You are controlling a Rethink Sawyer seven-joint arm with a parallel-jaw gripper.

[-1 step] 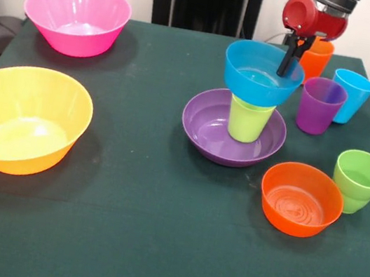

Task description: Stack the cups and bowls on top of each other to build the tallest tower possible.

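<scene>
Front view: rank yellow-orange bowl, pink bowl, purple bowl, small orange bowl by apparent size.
1. yellow-orange bowl; it sits nearer the camera than the pink one, so their real order is unsure.
2. pink bowl
3. purple bowl
4. small orange bowl

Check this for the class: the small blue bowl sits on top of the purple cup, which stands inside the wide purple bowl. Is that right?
Not quite. The cup under the small blue bowl is the lime-yellow cup, not the purple one; the purple cup stands apart on the table, to the right. The rest holds: the lime-yellow cup stands inside the wide purple bowl. The front view shows this.
</scene>
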